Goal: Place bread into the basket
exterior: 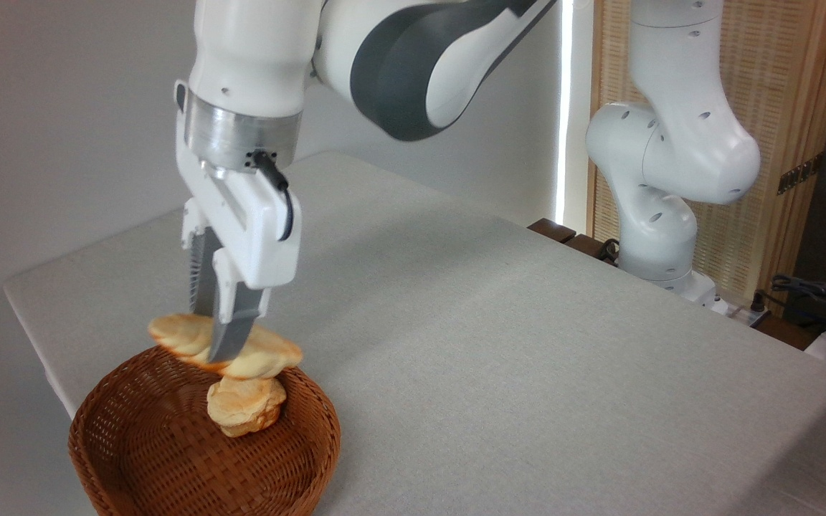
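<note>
Camera: gripper (214, 342) clamps pale, lumpy bread (269, 356), seemingly above woven basket (169, 459).

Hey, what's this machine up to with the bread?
A white robot arm is holding a long flat loaf of bread in its gripper, right above a round wicker basket on the grey table. A small round bun already sits inside the basket, just beneath the loaf. The loaf has not been let go yet.
</note>
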